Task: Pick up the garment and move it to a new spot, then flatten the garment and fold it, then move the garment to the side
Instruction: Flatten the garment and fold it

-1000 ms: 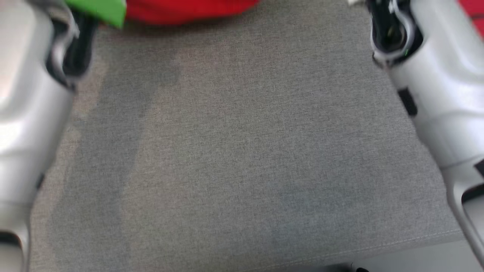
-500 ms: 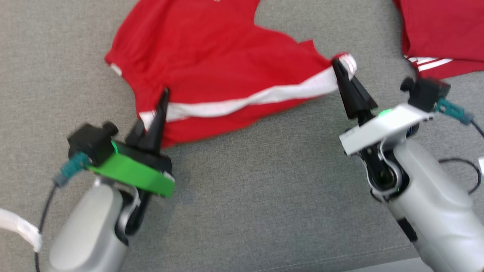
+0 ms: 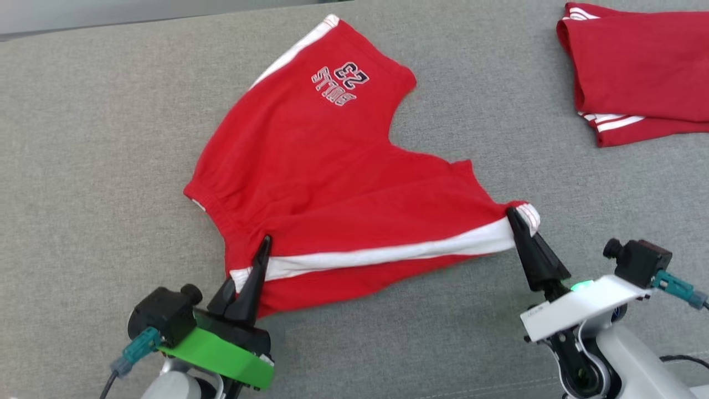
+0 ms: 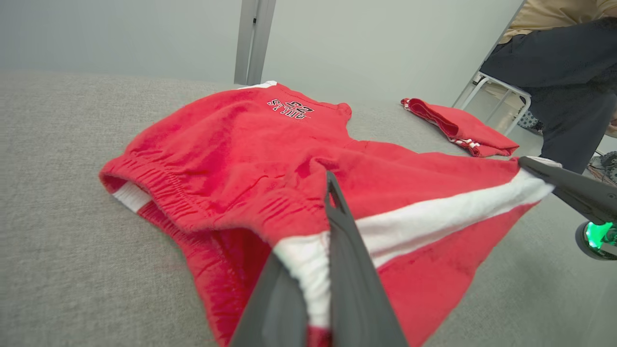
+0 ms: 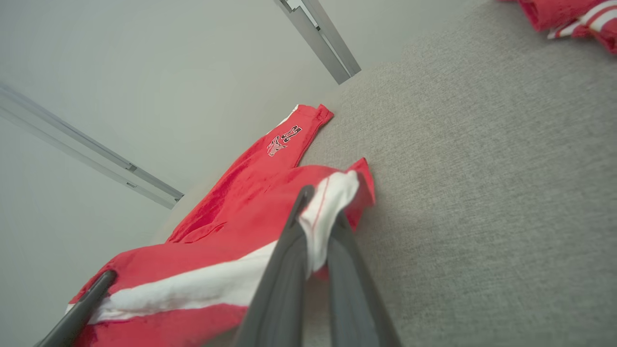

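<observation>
A grey woven-fabric worktop [image 3: 99,138] is carrying two things. A pair of red shorts [image 3: 332,183] with white side stripes is lying spread across its middle, with the near striped edge rising off the cloth. A folded red garment [image 3: 637,77] is resting well apart, at the far right.

The folded red garment [image 3: 637,66] at two o'clock is cut off by the head view's right edge — a corner of the shorts [image 3: 332,183] is hidden between the closed fingers of the left gripper [image 3: 265,244].
</observation>
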Controlling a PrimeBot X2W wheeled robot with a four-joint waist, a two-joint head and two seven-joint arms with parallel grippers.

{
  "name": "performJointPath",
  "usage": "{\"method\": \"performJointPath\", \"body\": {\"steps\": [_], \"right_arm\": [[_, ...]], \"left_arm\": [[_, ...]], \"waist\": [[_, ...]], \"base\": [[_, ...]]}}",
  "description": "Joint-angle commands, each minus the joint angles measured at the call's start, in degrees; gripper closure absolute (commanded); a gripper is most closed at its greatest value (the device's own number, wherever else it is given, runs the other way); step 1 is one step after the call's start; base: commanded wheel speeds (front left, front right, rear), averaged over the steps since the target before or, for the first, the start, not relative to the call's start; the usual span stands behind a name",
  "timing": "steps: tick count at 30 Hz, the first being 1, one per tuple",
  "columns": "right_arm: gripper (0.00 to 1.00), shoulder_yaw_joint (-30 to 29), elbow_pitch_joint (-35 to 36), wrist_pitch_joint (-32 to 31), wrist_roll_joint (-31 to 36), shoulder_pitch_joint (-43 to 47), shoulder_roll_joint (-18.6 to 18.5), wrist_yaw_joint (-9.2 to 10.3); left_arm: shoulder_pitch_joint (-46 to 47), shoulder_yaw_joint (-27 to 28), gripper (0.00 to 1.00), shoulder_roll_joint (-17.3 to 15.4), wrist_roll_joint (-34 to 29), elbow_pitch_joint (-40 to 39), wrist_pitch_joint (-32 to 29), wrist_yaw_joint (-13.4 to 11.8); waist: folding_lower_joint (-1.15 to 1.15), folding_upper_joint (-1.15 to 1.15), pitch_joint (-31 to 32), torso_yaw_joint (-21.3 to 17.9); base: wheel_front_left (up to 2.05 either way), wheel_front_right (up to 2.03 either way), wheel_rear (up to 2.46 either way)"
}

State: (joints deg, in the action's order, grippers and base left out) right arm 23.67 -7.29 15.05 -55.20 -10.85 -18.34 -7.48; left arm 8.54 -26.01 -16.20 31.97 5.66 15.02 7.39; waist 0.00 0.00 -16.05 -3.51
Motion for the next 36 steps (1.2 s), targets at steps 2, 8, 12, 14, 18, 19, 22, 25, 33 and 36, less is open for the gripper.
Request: {"method": "performJointPath", "body": {"steps": [2, 8, 12, 14, 18, 19, 22, 25, 33, 36], "right_arm": [[1.0, -0.8, 1.5, 0.2, 1.4, 1.5, 0.2, 0.0], [1.0, -3.7, 2.9, 0.2, 5.2, -1.6, 1.2, 0.0], [1.0, -4.5, 1.4, 0.1, 7.1, -6.8, 1.3, 0.0], [1.0, -3.8, -0.2, 0.2, 7.6, -10.5, 1.3, 0.0], [1.0, -0.8, -7.3, -0.1, 8.7, -21.7, 2.0, 0.0], [1.0, -0.2, -8.9, -0.2, 8.7, -24.1, 2.2, 0.0], [1.0, 1.8, -15.3, -0.8, 9.0, -32.2, 3.0, -0.01], [1.0, 3.8, -24.4, -1.4, 8.9, -42.2, 4.7, 0.0], [1.0, 8.9, -41.1, -1.3, 10.1, -57.5, 8.0, 0.0], [1.0, 10.3, -45.3, -1.0, 9.9, -61.0, 8.6, 0.0]], "left_arm": [[-1.3, 0.6, 1.0, 0.5, 0.1, -1.0, 0.2, 0.1], [0.3, 1.3, 1.0, 1.7, 0.0, -1.4, 0.2, 0.1], [3.2, 2.4, 1.0, 2.3, -0.1, -0.8, 0.2, 0.1], [4.8, 3.0, 1.0, 2.8, 0.3, -0.6, 0.2, 0.1], [10.4, 3.9, 1.0, 3.8, 1.0, 1.0, 0.2, 0.1], [11.5, 3.9, 1.0, 4.1, 1.2, 1.4, 0.2, 0.1], [15.1, 5.3, 1.0, 5.1, 1.5, 2.9, 0.2, 0.1], [19.1, 7.1, 1.0, 6.6, 0.9, 5.8, 0.2, 0.1], [25.3, 8.5, 1.0, 9.3, -1.1, 9.9, 0.2, 0.1], [26.8, 9.0, 1.0, 10.4, -1.4, 11.1, 0.2, 0.1]], "waist": [[0.0, 0.0, 0.4, 0.3], [0.0, 0.0, -0.5, 0.9], [0.0, 0.0, -1.3, 1.9], [0.0, 0.0, -1.9, 2.5], [0.0, 0.0, -4.5, 4.6], [0.0, 0.0, -5.2, 5.0], [0.0, 0.0, -7.7, 6.4], [0.0, 0.0, -10.8, 8.3], [0.0, 0.0, -15.5, 11.2], [0.0, 0.0, -16.6, 12.0]], "base": [[0.0, 0.0, 0.0], [0.0, 0.0, 0.0], [0.0, 0.0, 0.0], [0.0, 0.0, 0.0], [0.0, 0.0, 0.0], [0.0, 0.0, 0.0], [0.0, 0.0, 0.0], [0.0, 0.0, 0.0], [0.0, 0.0, 0.0], [0.0, 0.0, 0.0]]}}
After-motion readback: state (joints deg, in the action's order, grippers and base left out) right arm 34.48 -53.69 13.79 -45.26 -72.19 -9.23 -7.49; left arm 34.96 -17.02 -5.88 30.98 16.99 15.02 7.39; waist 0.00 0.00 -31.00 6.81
